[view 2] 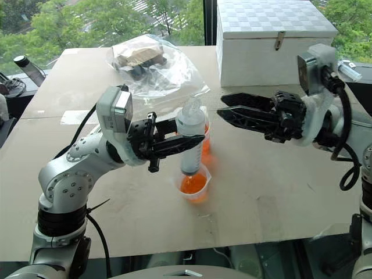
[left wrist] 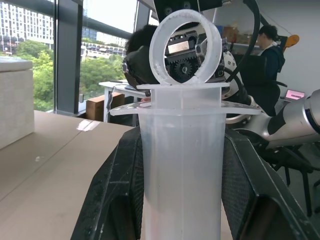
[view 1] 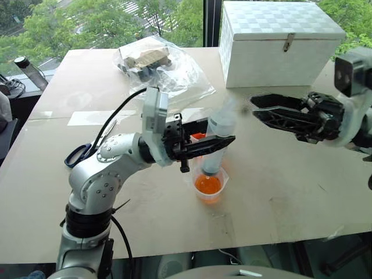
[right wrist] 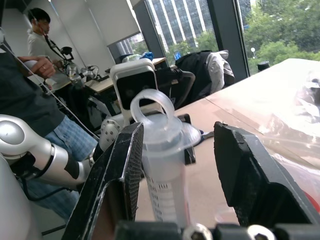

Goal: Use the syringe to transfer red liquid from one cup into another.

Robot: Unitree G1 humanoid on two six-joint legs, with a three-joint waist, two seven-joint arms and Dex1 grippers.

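- Left claw (view 1: 206, 141): centre of the head view. Your two black fingers are pinched on the barrel of the syringe (view 1: 220, 136), which stands upright with its tip lowered into the short cup (view 1: 209, 186). The side grip keeps the ring top (left wrist: 186, 47) free, presumably so the other arm can work the plunger.
- Syringe: its barrel looks clear and pale along its visible length, and the plunger sits pressed right down to the flange. Judged from this, its load has gone into the cup below.
- Right claw (view 2: 224, 116): right of centre, level with the ring top. Its fingers are spread, standing just beside the syringe's top and not touching it. The wrist view places the ring top in the gap between them.
- Short cup: lower centre of the head view, on the bench (view 1: 279, 192), directly below the syringe. It holds a shallow pool of red liquid (view 1: 208, 184).
- Tall cup (view 2: 204, 139): just behind the syringe, largely hidden by it and the left claw. An orange-red tint shows through, so some liquid seems to remain; how much you cannot tell.
- Background, upper frame: a white box (view 1: 279, 43) at upper right and a clear plastic bag (view 1: 157, 67) at upper centre, both well apart from the cups. Blue-handled scissors (view 1: 77, 154) lie at left, behind your left arm.
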